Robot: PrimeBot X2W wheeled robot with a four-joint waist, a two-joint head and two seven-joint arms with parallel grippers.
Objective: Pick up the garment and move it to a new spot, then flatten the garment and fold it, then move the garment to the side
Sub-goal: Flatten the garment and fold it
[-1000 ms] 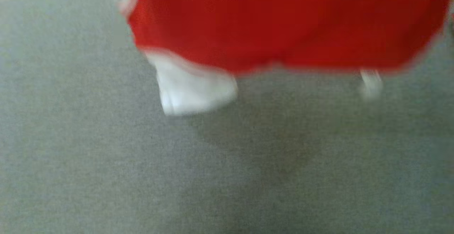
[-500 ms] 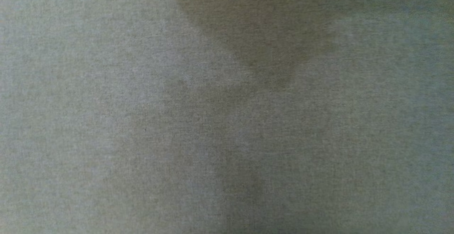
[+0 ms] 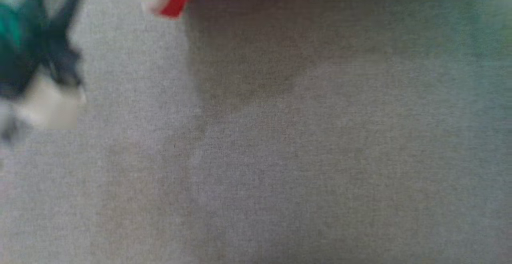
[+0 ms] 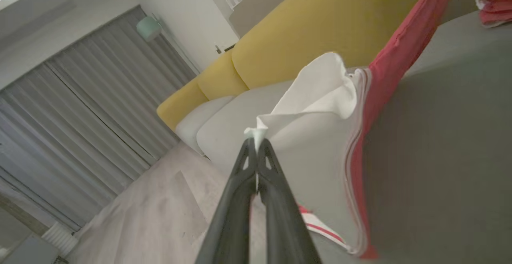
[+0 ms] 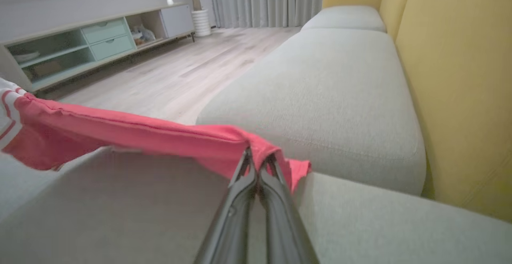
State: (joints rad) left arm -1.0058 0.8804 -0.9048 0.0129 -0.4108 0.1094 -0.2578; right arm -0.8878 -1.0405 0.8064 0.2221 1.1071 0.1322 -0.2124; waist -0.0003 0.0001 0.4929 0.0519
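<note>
The garment (image 4: 320, 136) is red with a white striped-edge part. My left gripper (image 4: 256, 141) is shut on a tip of its white cloth, and the red cloth runs from there up and to the right. In the right wrist view my right gripper (image 5: 259, 158) is shut on the garment's (image 5: 140, 132) red edge, which stretches taut to the left above the grey cushion. The blurred head view shows a red and white corner of the garment (image 3: 178, 0) at the top left. A dark and green blurred shape with a pale block (image 3: 36, 64) is at the left edge.
A grey seat cushion (image 3: 320, 156) lies below. The sofa has a yellow backrest (image 5: 460, 76) and more grey cushions (image 5: 332, 96). Another red and white cloth (image 4: 494, 6) lies on the grey surface. A low cabinet (image 5: 88, 44), curtains and wood floor (image 5: 180, 72) lie beyond.
A second ago the red garment spanned the head view's top, then it left the picture. Now a corner shows top left, with a blurred dark shape at the left. The view is shifting.
</note>
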